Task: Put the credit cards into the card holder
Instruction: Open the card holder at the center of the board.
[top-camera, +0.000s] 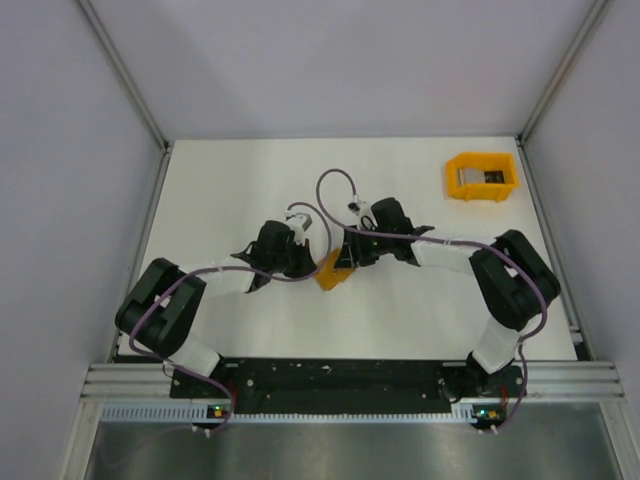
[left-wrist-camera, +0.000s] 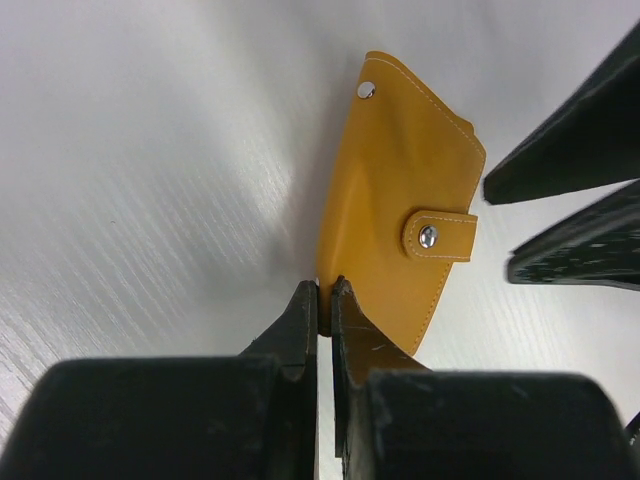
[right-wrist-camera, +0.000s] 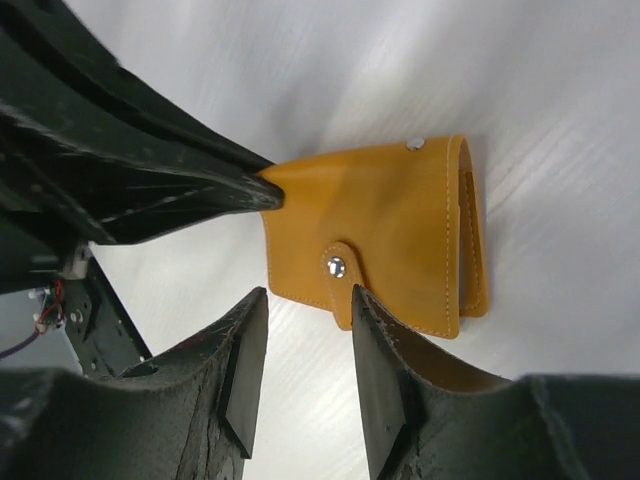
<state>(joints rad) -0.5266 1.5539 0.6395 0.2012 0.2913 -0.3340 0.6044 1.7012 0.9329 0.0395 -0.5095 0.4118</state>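
Note:
The orange card holder (top-camera: 331, 271) is near the table's middle, folded shut with its snap tab fastened. In the left wrist view the card holder (left-wrist-camera: 400, 220) lies snap side up and my left gripper (left-wrist-camera: 325, 292) is shut on its near corner. In the right wrist view the card holder (right-wrist-camera: 380, 235) lies just past my right gripper (right-wrist-camera: 305, 300), which is open, its right fingertip (right-wrist-camera: 365, 300) beside the snap tab. My left gripper's fingers (right-wrist-camera: 150, 180) show at the holder's left corner. The credit cards are in the orange bin.
An orange bin (top-camera: 482, 176) holding the credit cards stands at the back right of the white table (top-camera: 220, 180). Both arms meet over the table's middle, cables looping above them.

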